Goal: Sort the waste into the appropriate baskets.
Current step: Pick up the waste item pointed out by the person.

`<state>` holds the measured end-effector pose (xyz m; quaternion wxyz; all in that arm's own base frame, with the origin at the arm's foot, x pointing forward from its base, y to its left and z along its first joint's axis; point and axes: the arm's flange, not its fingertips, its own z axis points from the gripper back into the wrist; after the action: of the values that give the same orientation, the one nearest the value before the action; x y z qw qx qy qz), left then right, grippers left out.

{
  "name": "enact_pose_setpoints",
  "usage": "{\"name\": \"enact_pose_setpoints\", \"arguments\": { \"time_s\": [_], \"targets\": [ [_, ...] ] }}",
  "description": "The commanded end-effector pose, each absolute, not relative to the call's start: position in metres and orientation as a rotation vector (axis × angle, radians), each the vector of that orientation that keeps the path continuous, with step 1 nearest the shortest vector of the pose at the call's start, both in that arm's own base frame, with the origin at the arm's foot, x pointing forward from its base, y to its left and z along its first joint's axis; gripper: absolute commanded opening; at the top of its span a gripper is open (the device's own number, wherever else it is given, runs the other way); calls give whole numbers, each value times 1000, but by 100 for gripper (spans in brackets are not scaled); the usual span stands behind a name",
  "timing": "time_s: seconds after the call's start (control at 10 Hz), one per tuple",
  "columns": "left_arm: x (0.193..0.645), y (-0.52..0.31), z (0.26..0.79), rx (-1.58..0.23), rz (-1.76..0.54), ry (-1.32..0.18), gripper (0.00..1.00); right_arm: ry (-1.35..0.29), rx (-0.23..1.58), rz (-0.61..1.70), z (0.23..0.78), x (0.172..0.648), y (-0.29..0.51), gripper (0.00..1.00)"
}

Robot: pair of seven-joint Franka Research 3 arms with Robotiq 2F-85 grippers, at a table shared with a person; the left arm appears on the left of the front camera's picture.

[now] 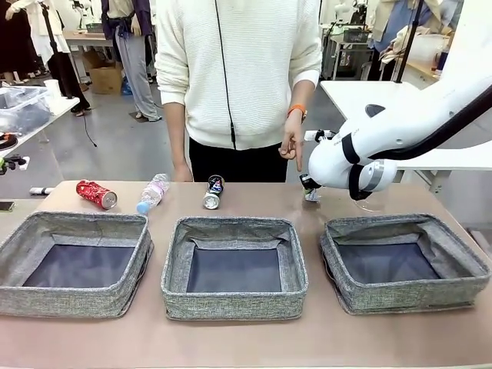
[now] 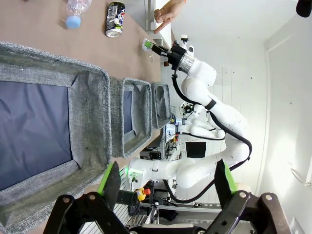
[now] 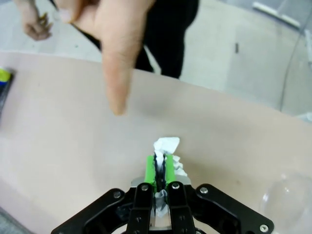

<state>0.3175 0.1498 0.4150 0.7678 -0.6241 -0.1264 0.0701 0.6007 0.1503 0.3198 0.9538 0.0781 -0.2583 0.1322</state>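
Red can [image 1: 97, 194], blue-capped bottle [image 1: 152, 193], dark can [image 1: 213, 191] lying along far edge, untouched. Left gripper [image 2: 166, 179] hanging wide open by left basket [image 2: 87, 117]. Farther right, right gripper [image 3: 160, 168] pinching crumpled paper [image 3: 167, 144] down at table, near clear cup [image 1: 370, 201] (person's finger [image 3: 114, 73] pointing close by). Best lifting straight up, avoiding cup, before swinging toward basket.

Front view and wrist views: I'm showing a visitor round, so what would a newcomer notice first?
The right gripper stands near the table's far edge, jaws shut on a crumpled paper ball, with the person's hand pointing down beside it. Nearer, three grey baskets stand in a row, a red can, bottle and dark can lying beyond them.
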Motion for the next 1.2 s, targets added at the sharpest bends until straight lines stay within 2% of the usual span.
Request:
{"name": "enact_pose_setpoints", "arguments": {
  "time_s": [0.0,0.1,0.3,0.5,0.6,0.7,0.8,0.9,1.0,1.1],
  "targets": [
    [317,150,415,-1363,130,-288,100,-483,99,161,377,560,134,0],
    [317,150,415,-1363,130,-288,100,-473,54,137,418,525,123,0],
    [317,150,415,-1363,130,-288,100,-416,-4,132,465,454,106,0],
    [317,150,415,-1363,130,-288,100,-535,71,118,484,384,90,0],
    [317,150,415,-1363,130,-288,100,-613,144,155,481,365,82,0],
    [317,150,415,-1363,130,-288,100,-485,27,134,480,415,88,0],
    [317,150,415,-1363,130,-288,100,-485,27,134,480,415,88,0],
    [317,150,415,-1363,130,-288,100,-538,58,133,490,375,87,7],
    [317,150,415,-1363,130,-288,100,-443,182,143,479,382,101,7],
    [317,150,415,-1363,130,-288,100,-387,228,120,495,378,114,7]
  ]
}}
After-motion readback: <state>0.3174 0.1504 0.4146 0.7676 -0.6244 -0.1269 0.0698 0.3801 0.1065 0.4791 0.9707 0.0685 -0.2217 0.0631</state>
